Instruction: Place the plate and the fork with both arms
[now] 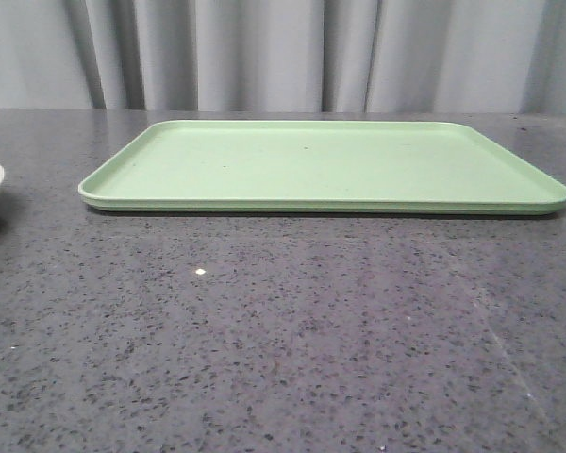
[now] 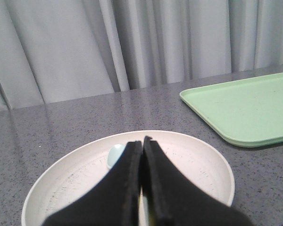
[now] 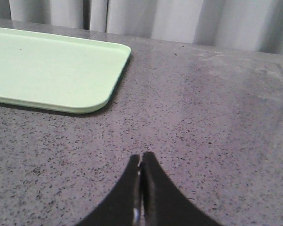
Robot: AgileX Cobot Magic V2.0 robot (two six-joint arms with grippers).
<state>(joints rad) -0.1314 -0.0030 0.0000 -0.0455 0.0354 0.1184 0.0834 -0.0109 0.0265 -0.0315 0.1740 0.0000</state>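
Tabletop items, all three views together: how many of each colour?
Green: 1, the tray
Cream: 1, the plate
Pale blue: 1, a small item in the plate, mostly hidden behind the left gripper
Total: 3

Light-green rectangular tray (image 1: 325,165) lies flat on dark speckled counter (image 1: 283,340), across upper middle of front frame, raised rim all round. Grey pleated curtain (image 1: 283,52) fills top of frame behind it. Pale blue rounded item (image 2: 115,154), partly hidden, left wrist frame centre.
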